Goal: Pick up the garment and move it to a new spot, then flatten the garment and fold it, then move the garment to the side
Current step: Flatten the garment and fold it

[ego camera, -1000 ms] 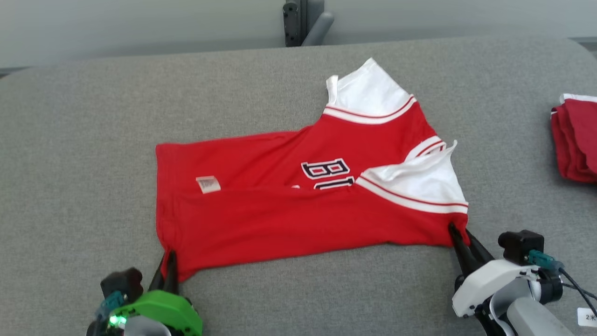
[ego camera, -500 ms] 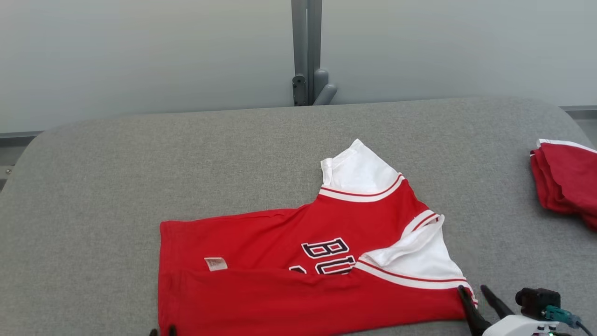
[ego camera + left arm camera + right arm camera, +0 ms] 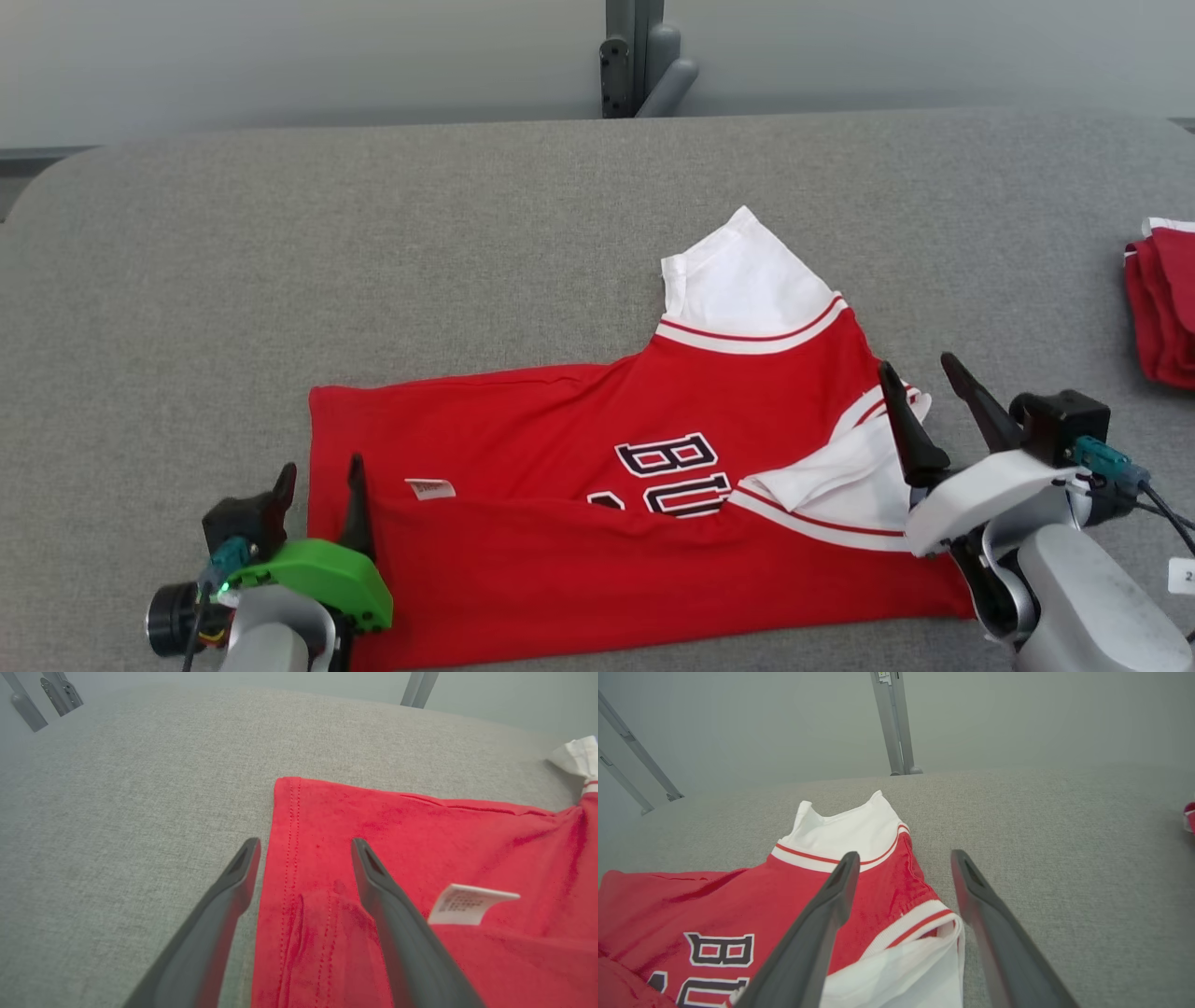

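Observation:
The garment (image 3: 597, 485) is a red T-shirt with white sleeves and dark lettering, lying on the grey table with its near long edge folded over the body. A white label (image 3: 472, 904) shows near its hem. My left gripper (image 3: 317, 476) stands open above the hem corner (image 3: 303, 858), one finger over the cloth, the other over the table. My right gripper (image 3: 920, 378) is open too, raised above the collar and the near white sleeve (image 3: 896, 970). Nothing is between either pair of fingers.
A stack of folded red garments (image 3: 1162, 308) lies at the table's right edge. A grey post (image 3: 644, 56) rises behind the far edge. The grey padded table (image 3: 373, 233) spreads wide to the left and beyond the shirt.
Both grippers have let go of the shirt's near edge, opened wide and lifted. The folded edge now rests on the shirt. The head camera has tilted meanwhile.

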`<state>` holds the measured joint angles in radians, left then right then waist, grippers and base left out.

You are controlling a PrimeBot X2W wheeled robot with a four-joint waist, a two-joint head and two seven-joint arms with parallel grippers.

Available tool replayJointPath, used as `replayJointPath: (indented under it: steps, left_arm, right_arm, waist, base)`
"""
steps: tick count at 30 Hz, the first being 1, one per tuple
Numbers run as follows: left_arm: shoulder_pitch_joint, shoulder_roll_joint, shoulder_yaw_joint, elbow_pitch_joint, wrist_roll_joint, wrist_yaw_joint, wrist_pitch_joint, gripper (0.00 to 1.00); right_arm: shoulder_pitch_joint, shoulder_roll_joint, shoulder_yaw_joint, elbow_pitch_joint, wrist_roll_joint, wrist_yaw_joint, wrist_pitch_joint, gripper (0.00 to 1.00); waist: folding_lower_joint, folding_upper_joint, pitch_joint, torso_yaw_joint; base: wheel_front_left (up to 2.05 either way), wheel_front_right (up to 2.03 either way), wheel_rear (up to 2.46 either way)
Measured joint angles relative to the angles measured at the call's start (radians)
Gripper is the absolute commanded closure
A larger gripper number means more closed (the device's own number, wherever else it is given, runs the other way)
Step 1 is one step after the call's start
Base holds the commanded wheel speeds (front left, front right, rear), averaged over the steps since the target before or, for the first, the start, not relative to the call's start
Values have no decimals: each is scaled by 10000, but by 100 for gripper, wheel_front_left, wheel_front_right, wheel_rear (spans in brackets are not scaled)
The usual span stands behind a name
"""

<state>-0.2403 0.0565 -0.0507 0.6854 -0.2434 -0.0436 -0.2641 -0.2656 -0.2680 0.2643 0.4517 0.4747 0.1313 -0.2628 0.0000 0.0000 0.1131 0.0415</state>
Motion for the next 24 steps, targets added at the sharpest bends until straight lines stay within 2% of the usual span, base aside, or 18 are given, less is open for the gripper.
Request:
replayJointPath:
  steps: [4, 9, 13, 14, 16, 24]
  left_arm:
    - [-1422, 221, -10, 945, 119, -98, -2, 0]
    - [-2333, 403, -150, 1835, 267, -284, -2, 0]
    - [-2871, 399, -238, 2477, 314, -405, -2, 0]
    - [-3012, 405, -272, 2545, 316, -435, -8, 44]
    - [-3294, 399, -399, 2556, 397, -451, -8, 100]
    - [-3702, 217, -713, 2084, 614, -531, -10, 100]
  right_arm:
    - [-1035, 4, 414, 171, -69, 0, 0, 0]
    - [-2005, -40, 525, 366, 186, 0, 0, 0]
    - [-2862, -259, 1014, 658, 203, 0, 0, 0]
    - [-3185, -336, 1149, 744, 190, 0, 0, 0]
    - [-3804, -420, 1461, 1003, 196, 0, 21, 0]
    - [-5786, -627, 2853, 2328, 571, 0, 988, 0]
  waist:
    - [0, 0, 657, 22]
    - [0, 0, 1210, 20]
    - [0, 0, 1562, 41]
    - [0, 0, 1644, 56]
    - [0, 0, 1814, 103]
    - [0, 0, 2458, 424]
  base:
    - [0, 0, 0]
    - [0, 0, 0]
    - [0, 0, 0]
    - [0, 0, 0]
    - [0, 0, 0]
    - [0, 0, 0]
